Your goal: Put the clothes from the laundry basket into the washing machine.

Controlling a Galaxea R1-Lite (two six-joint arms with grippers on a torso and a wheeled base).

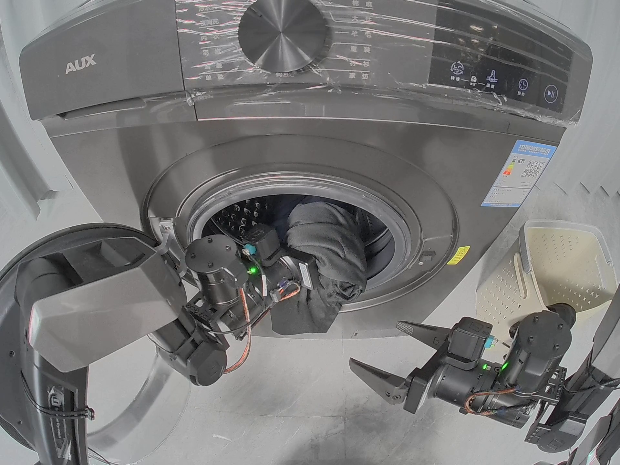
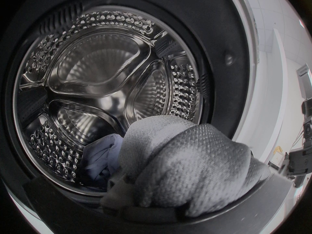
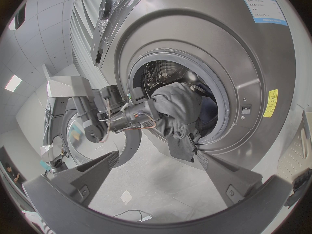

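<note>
A grey washing machine (image 1: 413,163) stands with its round drum opening (image 1: 245,217) uncovered. A dark grey garment (image 1: 326,253) bulges out of the opening and hangs down over the lower rim. My left gripper (image 1: 298,269) is at the opening, shut on this garment (image 2: 195,166), which covers its fingers. Deeper in the steel drum lies a blue cloth (image 2: 100,156). My right gripper (image 1: 376,343) hovers low in front of the machine, open and holding nothing, its fingers (image 3: 97,173) spread wide. The white laundry basket (image 1: 568,259) leans beside the machine on the right.
The machine's door (image 1: 84,292) is swung open to the left, close behind my left arm. Bare grey floor (image 1: 310,395) lies in front of the machine, between the door and the basket.
</note>
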